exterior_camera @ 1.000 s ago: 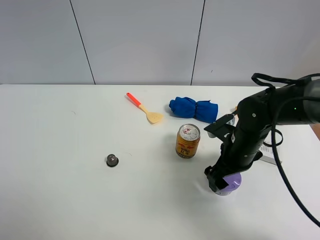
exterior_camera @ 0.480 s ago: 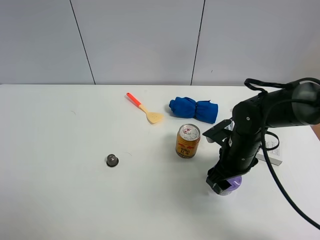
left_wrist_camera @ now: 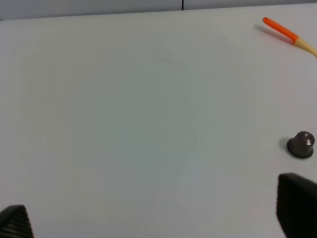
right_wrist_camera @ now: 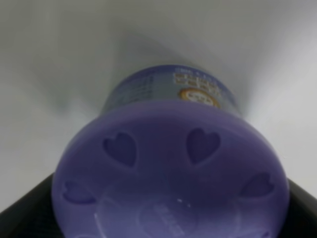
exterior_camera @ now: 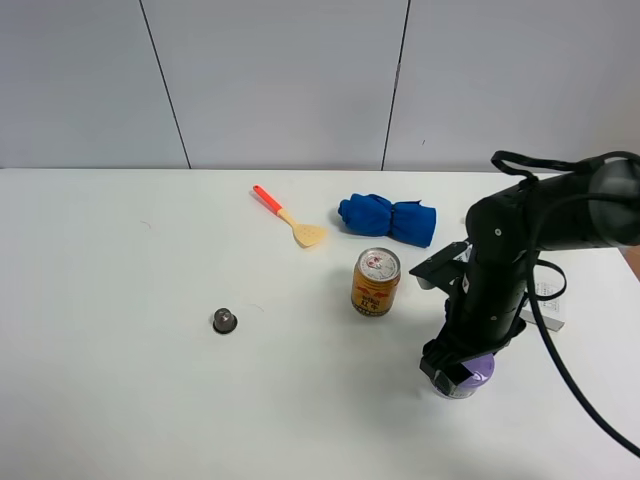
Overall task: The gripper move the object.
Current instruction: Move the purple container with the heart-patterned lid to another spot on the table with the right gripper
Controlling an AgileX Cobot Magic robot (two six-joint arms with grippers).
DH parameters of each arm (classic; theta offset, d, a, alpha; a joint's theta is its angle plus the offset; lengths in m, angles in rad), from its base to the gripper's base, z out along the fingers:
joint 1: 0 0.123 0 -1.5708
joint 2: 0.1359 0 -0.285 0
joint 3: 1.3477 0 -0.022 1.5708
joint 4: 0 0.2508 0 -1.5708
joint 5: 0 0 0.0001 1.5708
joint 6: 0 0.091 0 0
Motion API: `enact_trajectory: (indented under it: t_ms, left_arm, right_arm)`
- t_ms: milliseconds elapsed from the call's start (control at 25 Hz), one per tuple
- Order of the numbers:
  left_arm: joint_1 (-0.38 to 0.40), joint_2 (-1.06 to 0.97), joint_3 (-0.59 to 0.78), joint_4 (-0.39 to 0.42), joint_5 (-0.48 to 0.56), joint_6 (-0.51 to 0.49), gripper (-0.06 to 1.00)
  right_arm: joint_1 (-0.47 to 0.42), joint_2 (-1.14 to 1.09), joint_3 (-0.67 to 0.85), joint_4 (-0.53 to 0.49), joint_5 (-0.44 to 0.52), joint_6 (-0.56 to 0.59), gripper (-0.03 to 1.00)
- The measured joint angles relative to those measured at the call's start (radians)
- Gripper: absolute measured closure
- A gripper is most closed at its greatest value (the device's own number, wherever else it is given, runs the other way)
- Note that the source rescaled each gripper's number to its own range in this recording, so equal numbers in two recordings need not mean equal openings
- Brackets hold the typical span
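The object, a short tin with a lavender lid (exterior_camera: 479, 371), stands on the white table, front right of the drink can. My right gripper (exterior_camera: 457, 368) reaches down over it, fingers on either side. In the right wrist view the lid with heart shapes (right_wrist_camera: 171, 183) fills the frame, and black fingers (right_wrist_camera: 22, 213) show at both lower corners, closed against it. My left gripper (left_wrist_camera: 156, 220) is open and empty over bare table, only its fingertips (left_wrist_camera: 297, 203) showing. The left arm is out of the exterior view.
A gold-and-red drink can (exterior_camera: 376, 282) stands just left of the right arm. A blue cloth (exterior_camera: 388, 219) and an orange-handled spatula (exterior_camera: 290, 217) lie behind it. A small dark cap (exterior_camera: 225, 321) sits mid-left, also in the left wrist view (left_wrist_camera: 301, 145). A white card (exterior_camera: 550, 300) lies far right.
My right gripper and the tin have shifted slightly toward the table's front and right, away from the drink can. The other things have not moved.
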Motion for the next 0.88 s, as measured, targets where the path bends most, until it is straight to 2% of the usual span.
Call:
enact_trajectory:
  t_ms: [200,400,680,880]
  left_arm:
    - [0.000,0.000,0.000,0.000,0.000,0.000,-0.06]
    - [0.000,0.000,0.000,0.000,0.000,0.000,-0.06]
    - [0.000,0.000,0.000,0.000,0.000,0.000,-0.06]
    - [0.000,0.000,0.000,0.000,0.000,0.000,-0.06]
  right_arm:
    - [0.017,-0.112,-0.074,-0.007,0.167,0.000,0.94]
    - [0.110,-0.185,-0.196,-0.008,0.325,-0.001,0.94]
    - [0.242,-0.187,-0.412,0.000,0.355,-0.022,0.94]
    - [0.262,-0.145,-0.548,0.000,0.361,-0.037,0.94]
